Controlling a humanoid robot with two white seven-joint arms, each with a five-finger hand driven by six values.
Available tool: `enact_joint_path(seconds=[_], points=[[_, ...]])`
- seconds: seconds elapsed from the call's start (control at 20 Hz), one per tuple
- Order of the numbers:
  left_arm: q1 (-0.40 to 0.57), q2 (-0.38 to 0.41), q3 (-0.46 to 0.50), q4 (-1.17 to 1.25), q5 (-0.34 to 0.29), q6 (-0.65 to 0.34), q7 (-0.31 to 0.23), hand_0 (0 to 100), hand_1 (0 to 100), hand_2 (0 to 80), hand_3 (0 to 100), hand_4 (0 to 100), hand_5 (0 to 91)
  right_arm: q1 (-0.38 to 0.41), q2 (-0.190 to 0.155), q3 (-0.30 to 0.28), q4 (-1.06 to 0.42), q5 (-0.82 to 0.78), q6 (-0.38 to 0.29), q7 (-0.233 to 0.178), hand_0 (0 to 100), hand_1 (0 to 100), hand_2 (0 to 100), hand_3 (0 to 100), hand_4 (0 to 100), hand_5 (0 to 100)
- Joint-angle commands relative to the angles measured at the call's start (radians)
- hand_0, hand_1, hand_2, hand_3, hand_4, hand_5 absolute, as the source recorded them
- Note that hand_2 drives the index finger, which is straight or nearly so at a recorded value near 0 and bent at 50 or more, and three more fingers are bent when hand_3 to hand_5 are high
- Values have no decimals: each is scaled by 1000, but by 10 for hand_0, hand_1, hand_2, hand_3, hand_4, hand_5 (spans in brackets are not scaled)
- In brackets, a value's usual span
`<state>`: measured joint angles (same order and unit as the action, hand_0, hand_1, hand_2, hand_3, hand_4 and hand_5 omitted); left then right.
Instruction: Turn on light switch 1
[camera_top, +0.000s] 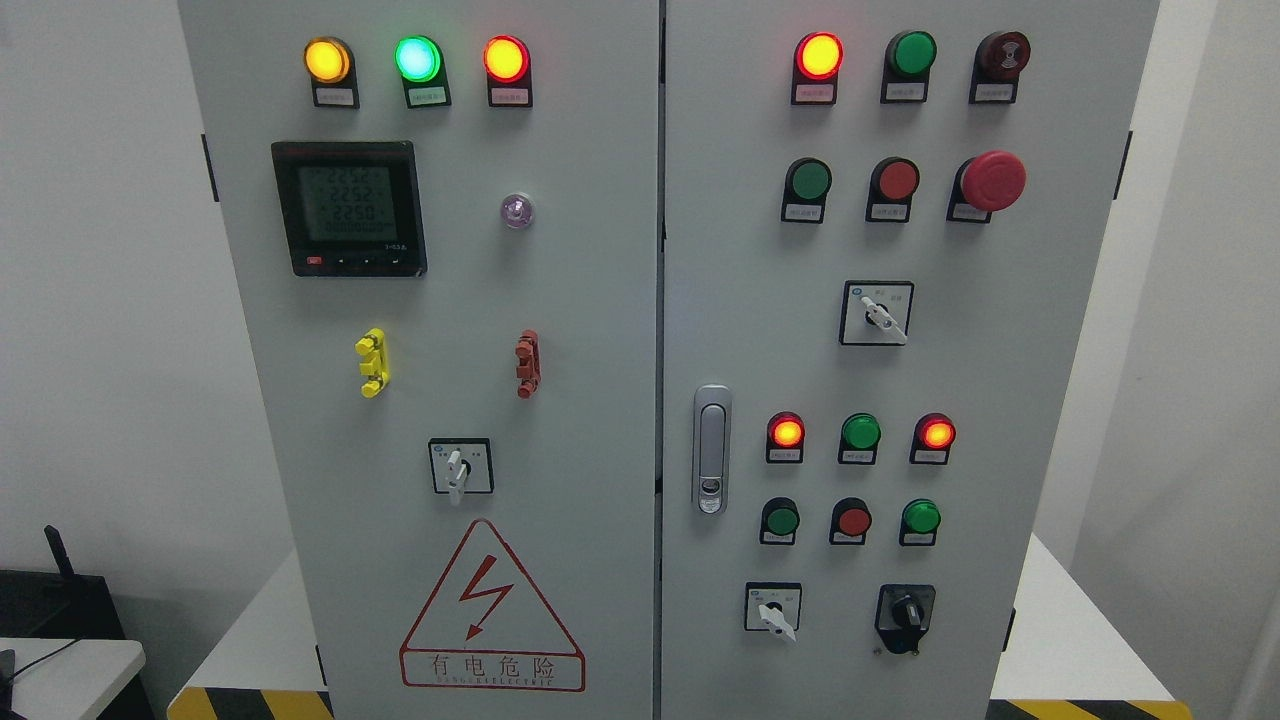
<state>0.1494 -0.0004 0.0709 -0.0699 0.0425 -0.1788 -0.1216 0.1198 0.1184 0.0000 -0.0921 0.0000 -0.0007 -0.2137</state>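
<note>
A grey electrical cabinet (600, 400) with two doors fills the head view. The left door carries a rotary selector switch (460, 467) with a white lever pointing down. The right door has white-lever selector switches at the middle (876, 313) and lower left (773, 608), and a black rotary switch (906, 612) at the lower right. Rows of lamps and push buttons sit on both doors; the yellow (327, 60), green (417, 58) and red (506, 58) lamps at top left are lit. Neither of my hands is in view.
A digital meter (349, 208) sits on the left door, and a red mushroom stop button (991, 181) on the right door. A door latch handle (711, 449) is beside the centre seam. A red warning triangle (490, 610) is at the lower left. The cabinet stands on a white platform (1080, 640).
</note>
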Motion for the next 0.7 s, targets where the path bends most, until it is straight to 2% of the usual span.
enact_joint_path(seconds=[0.0,0.05,0.1,0.3,0.4,0.45,0.55,0.6,0.65], points=[[64,36,160,-180,-1,7,-4,280,55,0,0,89,0,0,0,23,0,5,1,0,120,389,0,0,0,0],[81,42,199,-217,-1,7,-7,282,62,0,0,115,0,0,0,23,0,5,1,0,120,389,0,0,0,0],[90,51,228,-243,-1,7,-15,285,67,0,65,143,0,0,0,23,0,5,1,0,120,389,0,0,0,0],[142,69,367,-364,-1,5,-29,294,82,0,129,218,0,0,0,23,0,5,1,0,120,389,0,0,0,0],[148,71,423,-408,-1,2,-29,315,111,0,208,298,0,0,0,23,0,5,1,0,120,389,0,0,0,0],[153,71,453,-439,-1,-7,-27,320,116,0,218,304,0,1,0,23,0,5,1,0,120,389,0,0,0,0],[188,69,527,-519,-1,-40,-29,355,190,67,294,381,15,1,1,23,0,5,1,0,120,389,0,0,0,0],[194,69,556,-553,-1,-59,-42,360,204,80,304,392,23,1,1,23,0,5,1,0,120,389,0,0,0,0],[196,68,587,-573,2,-74,-87,370,234,97,340,427,54,0,0,23,0,5,1,0,120,389,0,0,0,0]])
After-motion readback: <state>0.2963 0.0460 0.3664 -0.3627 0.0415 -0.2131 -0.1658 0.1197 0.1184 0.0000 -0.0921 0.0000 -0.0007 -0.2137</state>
